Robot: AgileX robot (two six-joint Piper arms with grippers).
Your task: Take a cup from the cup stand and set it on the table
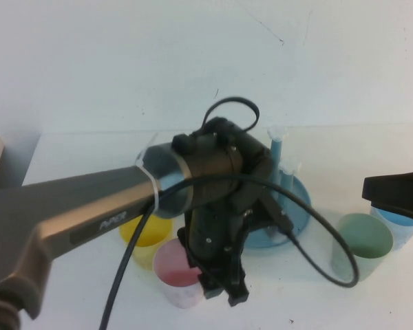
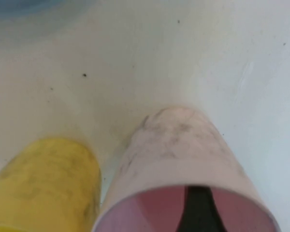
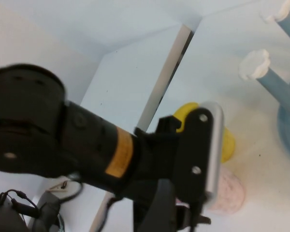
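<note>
White and lightly specked, the large flat tabletop (image 1: pixel 344 158) carries everything we see. We find the small pale pink plastic tumbler (image 1: pixel 177 273) standing upright on it, just beside a yellow plastic cup (image 1: pixel 145 237) and in front of the blue dish-based cup stand (image 1: pixel 297 206) with its white-capped pegs. Our left gripper (image 1: pixel 220 289) reaches down at the tumbler's rim; one dark finger (image 2: pixel 198 208) shows inside the cup (the other seems to sit outside the wall), but we cannot tell whether it is clamped on the tumbler. Our right gripper (image 1: pixel 399 194) hovers at the right edge above a green cup (image 1: pixel 361 242) and a blue cup (image 1: pixel 399 223); we cannot tell its opening.
</note>
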